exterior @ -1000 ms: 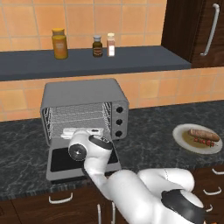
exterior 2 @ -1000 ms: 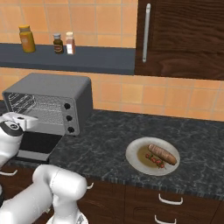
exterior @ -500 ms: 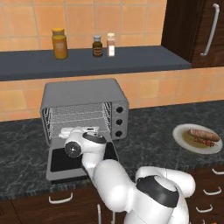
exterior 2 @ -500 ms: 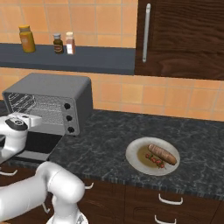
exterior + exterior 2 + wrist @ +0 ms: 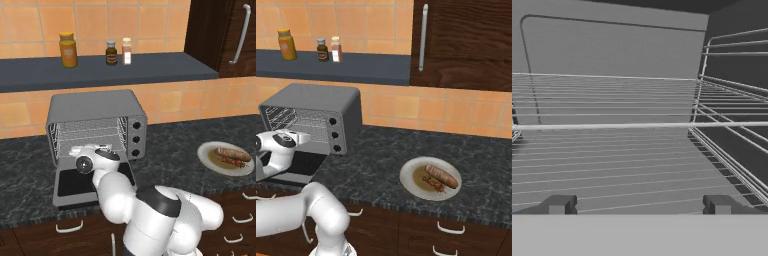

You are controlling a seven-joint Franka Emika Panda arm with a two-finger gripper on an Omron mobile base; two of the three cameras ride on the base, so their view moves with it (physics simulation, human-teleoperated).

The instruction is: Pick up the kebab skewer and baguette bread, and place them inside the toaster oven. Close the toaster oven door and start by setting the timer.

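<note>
The grey toaster oven point(image 5: 95, 107) point(image 5: 316, 100) stands on the counter with its door point(image 5: 75, 185) point(image 5: 298, 167) folded down flat in front. My gripper point(image 5: 639, 205) is open and empty at the oven mouth point(image 5: 87, 149), looking in over bare wire racks point(image 5: 612, 160). Its fingertips point(image 5: 559, 204) stand wide apart. Far to the right, a white plate point(image 5: 210, 150) point(image 5: 411, 175) holds the brown baguette bread point(image 5: 232, 153) point(image 5: 442, 175) and, beside it, the thin kebab skewer point(image 5: 229, 161) point(image 5: 432, 183) with red chunks.
Above the oven a dark shelf point(image 5: 150, 70) carries an orange jar point(image 5: 68, 50) and two small bottles point(image 5: 111, 52). A dark wall cabinet point(image 5: 466, 40) with a bar handle hangs at the upper right. Dark stone counter point(image 5: 381, 155) lies between oven and plate.
The hand has shifted slightly left over the lowered door, closer to the oven mouth, and the arm's elbow has swung further into view. The jaws stayed open.
</note>
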